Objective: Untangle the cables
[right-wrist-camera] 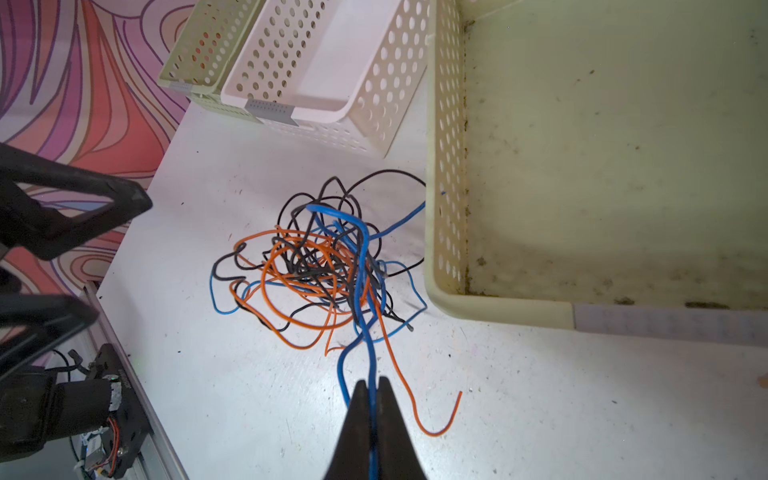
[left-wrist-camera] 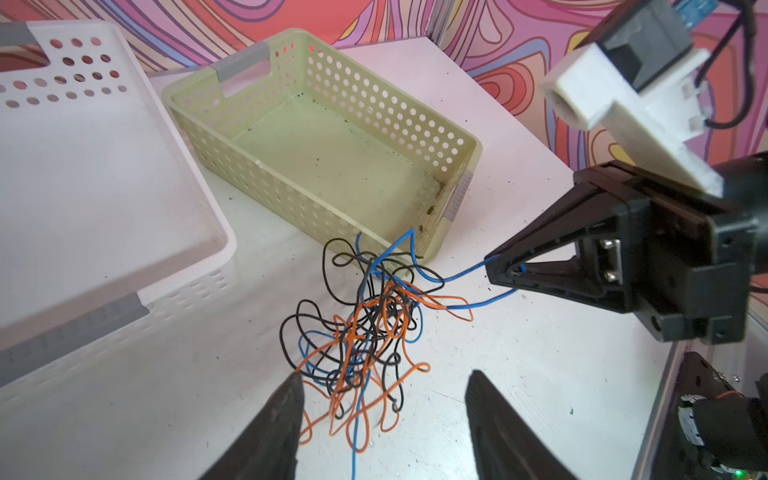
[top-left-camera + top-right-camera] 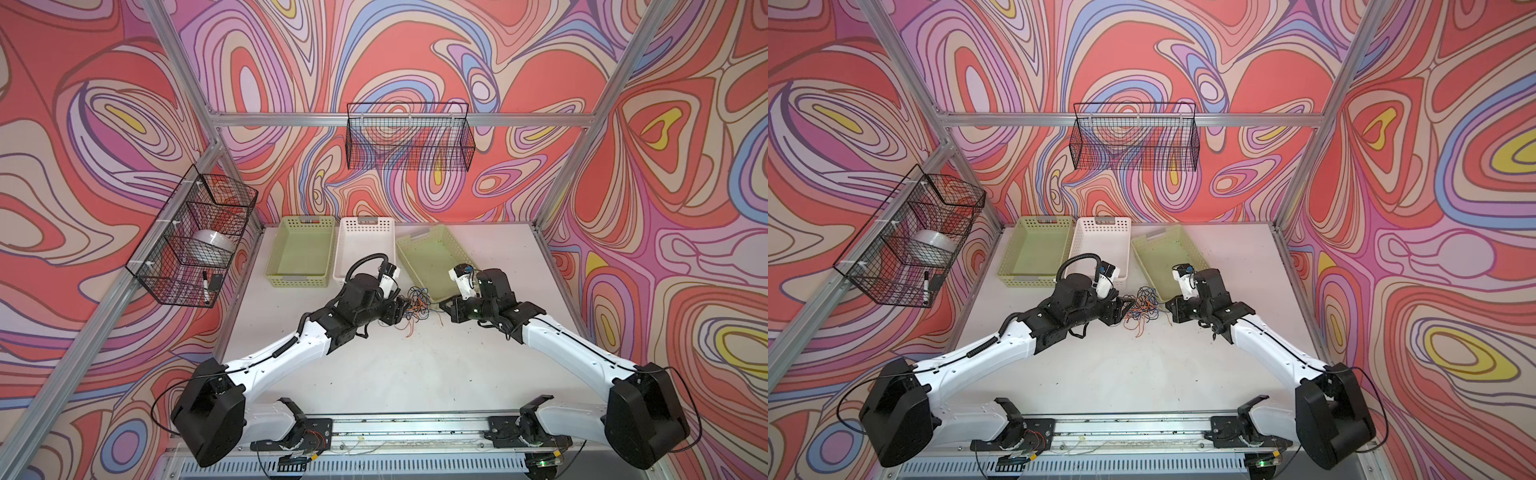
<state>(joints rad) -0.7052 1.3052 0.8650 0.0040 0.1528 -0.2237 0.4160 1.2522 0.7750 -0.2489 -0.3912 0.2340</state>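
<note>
Find the cables (image 3: 417, 305) heaped at seven o'clock of the green basket (image 3: 420, 234); with the right gripper (image 1: 373, 384) clamped on the blue cable (image 1: 365, 257) at three o'clock, pull slowly; pin the heap with the left gripper (image 2: 384, 378), jaws apart and empty at nine o'clock.

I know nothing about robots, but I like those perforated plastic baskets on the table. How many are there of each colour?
Green baskets: 2
White basket: 1
Total: 3
</note>
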